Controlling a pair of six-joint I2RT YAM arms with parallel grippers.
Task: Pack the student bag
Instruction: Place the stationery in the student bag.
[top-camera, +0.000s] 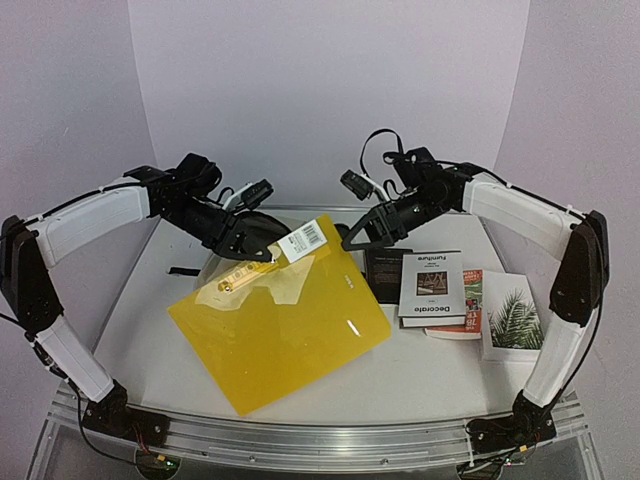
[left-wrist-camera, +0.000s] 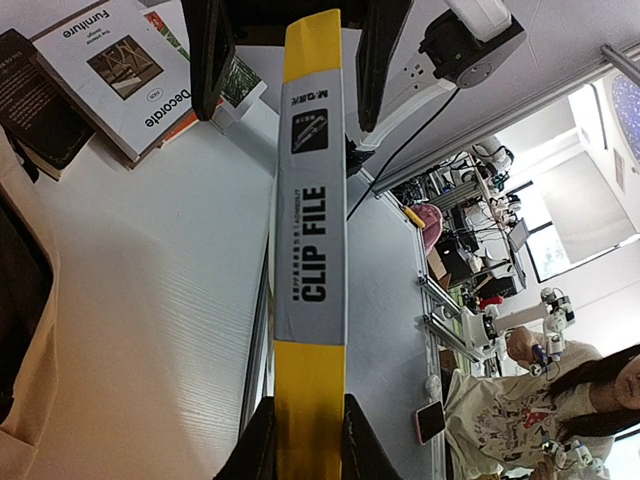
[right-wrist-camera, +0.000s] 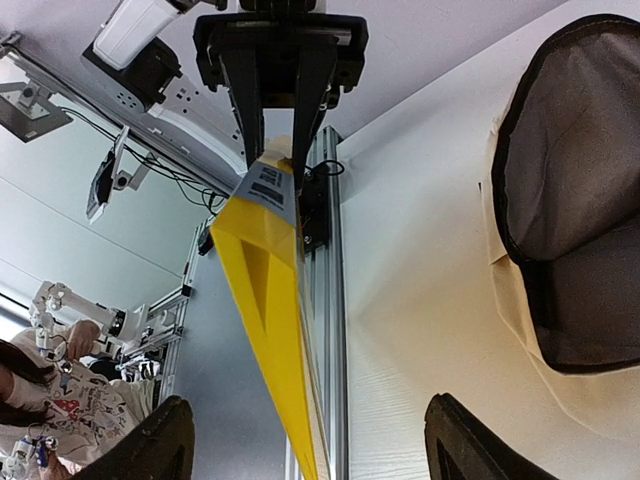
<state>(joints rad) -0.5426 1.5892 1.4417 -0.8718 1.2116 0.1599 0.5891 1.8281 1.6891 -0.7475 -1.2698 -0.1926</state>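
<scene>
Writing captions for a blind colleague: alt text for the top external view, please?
The left gripper holds a yellow clip file tilted over the white table, the open right gripper at its far corner. The student bag is mostly hidden behind it; several books lie to the right.

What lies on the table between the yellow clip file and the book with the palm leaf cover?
The top view shows three: a black book, a white Decorate book, and an orange book partly under it.

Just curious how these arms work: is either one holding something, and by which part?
The left gripper pinches the yellow clip file by its labelled edge. The right gripper is open, holding nothing.
</scene>
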